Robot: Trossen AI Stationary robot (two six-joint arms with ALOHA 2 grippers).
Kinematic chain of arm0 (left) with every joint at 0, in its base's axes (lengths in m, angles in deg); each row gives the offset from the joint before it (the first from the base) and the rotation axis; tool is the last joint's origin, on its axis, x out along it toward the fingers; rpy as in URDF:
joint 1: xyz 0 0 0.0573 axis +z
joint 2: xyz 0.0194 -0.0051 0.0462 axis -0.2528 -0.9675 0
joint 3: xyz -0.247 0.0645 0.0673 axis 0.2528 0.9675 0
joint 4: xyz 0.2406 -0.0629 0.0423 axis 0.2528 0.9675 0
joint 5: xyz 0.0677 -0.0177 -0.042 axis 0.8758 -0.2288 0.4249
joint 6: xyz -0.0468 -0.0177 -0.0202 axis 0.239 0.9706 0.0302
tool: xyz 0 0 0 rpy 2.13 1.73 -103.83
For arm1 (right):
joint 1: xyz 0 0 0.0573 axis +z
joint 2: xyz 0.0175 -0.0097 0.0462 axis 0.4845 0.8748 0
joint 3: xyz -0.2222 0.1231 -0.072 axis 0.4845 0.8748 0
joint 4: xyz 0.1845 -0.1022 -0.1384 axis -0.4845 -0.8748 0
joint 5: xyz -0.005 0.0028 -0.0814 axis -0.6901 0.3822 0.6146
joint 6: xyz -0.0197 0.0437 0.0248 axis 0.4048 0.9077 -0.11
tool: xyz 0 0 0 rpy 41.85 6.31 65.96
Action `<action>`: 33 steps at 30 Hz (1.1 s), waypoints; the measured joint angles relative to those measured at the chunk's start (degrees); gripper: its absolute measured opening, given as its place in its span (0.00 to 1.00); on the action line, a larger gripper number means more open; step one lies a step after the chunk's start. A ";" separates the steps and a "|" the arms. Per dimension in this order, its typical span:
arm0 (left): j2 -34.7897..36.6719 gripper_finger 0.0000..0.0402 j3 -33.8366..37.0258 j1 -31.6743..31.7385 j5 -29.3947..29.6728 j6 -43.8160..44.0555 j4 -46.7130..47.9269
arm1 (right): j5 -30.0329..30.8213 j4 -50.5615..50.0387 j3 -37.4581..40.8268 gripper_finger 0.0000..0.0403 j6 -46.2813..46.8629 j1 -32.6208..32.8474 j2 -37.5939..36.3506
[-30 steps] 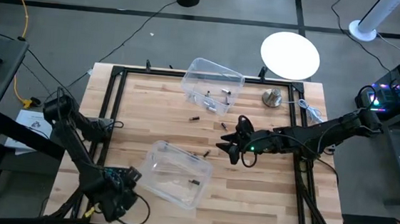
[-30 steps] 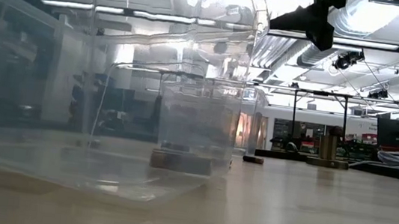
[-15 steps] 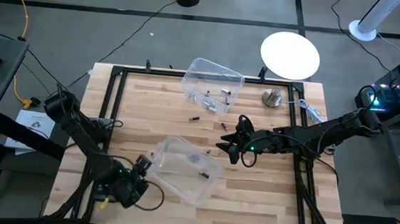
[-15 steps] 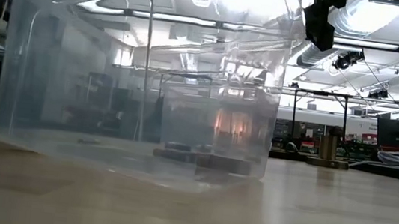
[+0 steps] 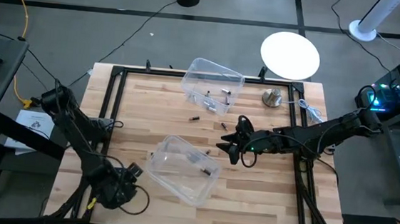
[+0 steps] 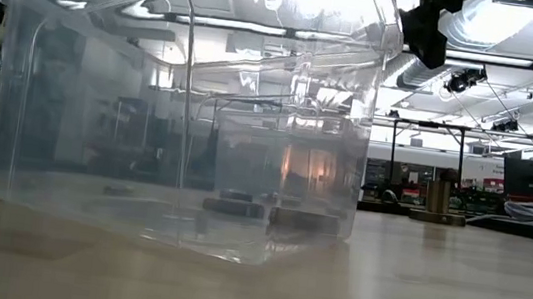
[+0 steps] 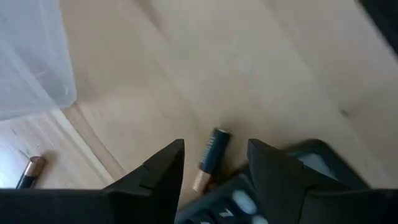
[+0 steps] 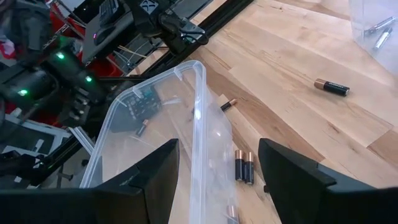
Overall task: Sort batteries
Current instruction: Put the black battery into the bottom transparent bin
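At the bench's front left corner the left claw [image 5: 129, 171], spread and empty, has drawn back from the near bin [image 5: 181, 169], now resettled upright with batteries [image 5: 205, 171] inside. The right claw [image 5: 227, 143], released, waits mid-bench; loose batteries [image 8: 243, 167] remain to be sorted.

Bright overhead light, glare on clear bin [image 6: 180, 110], blurry wrist close-up.

Left arm runs along the bench's left edge, elbow bent, its left gripper [image 5: 129, 171] low near the front-left corner, fingers [image 7: 163, 168] parted with nothing between them. Right arm reaches in from the bench's right edge, stretched nearly level toward the middle; right gripper [image 5: 231, 137] hovers, fingers [image 8: 155, 168] half open.
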 joint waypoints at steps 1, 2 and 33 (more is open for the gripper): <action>-0.02 0.42 0.61 0.95 0.03 0.09 -0.56 | 0.00 -0.02 0.00 0.53 0.02 0.00 0.00; -0.02 0.42 1.14 1.91 0.13 0.88 -0.77 | 0.00 0.00 0.00 0.53 0.39 0.00 0.00; -0.19 0.40 11.90 6.51 -9.62 -2.30 -14.43 | 0.04 -0.07 0.00 0.53 2.42 0.00 0.00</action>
